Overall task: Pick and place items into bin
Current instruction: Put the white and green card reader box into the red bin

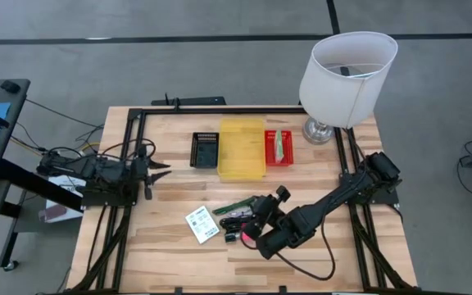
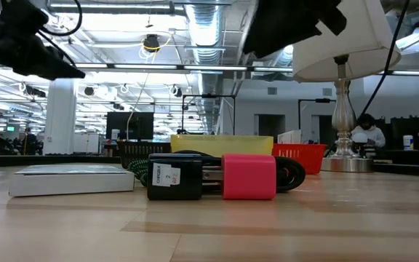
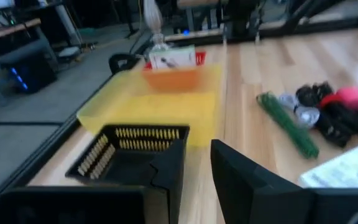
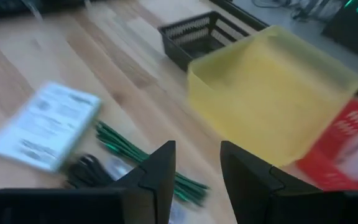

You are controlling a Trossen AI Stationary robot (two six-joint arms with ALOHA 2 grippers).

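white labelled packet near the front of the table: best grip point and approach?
Judging by its pose, come from straight above. The white labelled packet lies flat on the table, a little apart from the clutter beside it. Pinch across its short width at the edge facing away from the pile; the right gripper hovers nearest.

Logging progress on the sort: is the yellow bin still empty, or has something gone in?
Empty as far as shows: the high view looks straight into the yellow bin and only bare yellow floor is visible.
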